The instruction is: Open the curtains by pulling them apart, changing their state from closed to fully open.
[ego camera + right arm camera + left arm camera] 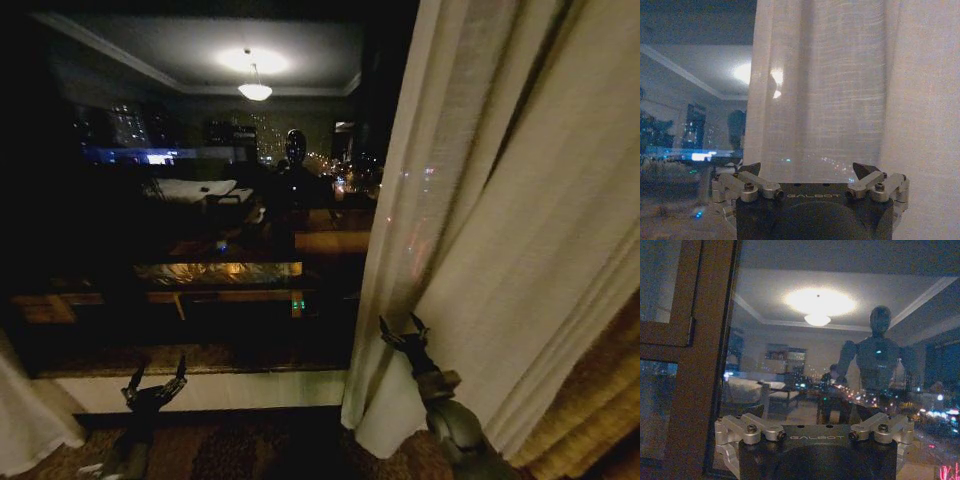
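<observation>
While the curtains (500, 200) hang bunched at the right of the dark window (200, 200), the right gripper (402, 330) moves with wide fingers at their edge, the left gripper (155, 385) open low by the sill

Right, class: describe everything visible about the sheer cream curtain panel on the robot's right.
The sheer cream-white curtain panel hangs in soft vertical pleats of loosely woven, see-through fabric; lights glow through it. It is drawn to the right of the dark window, gathered low beside a golden-brown drape. The open right gripper moves at its inner edge, without clamping it.
</observation>
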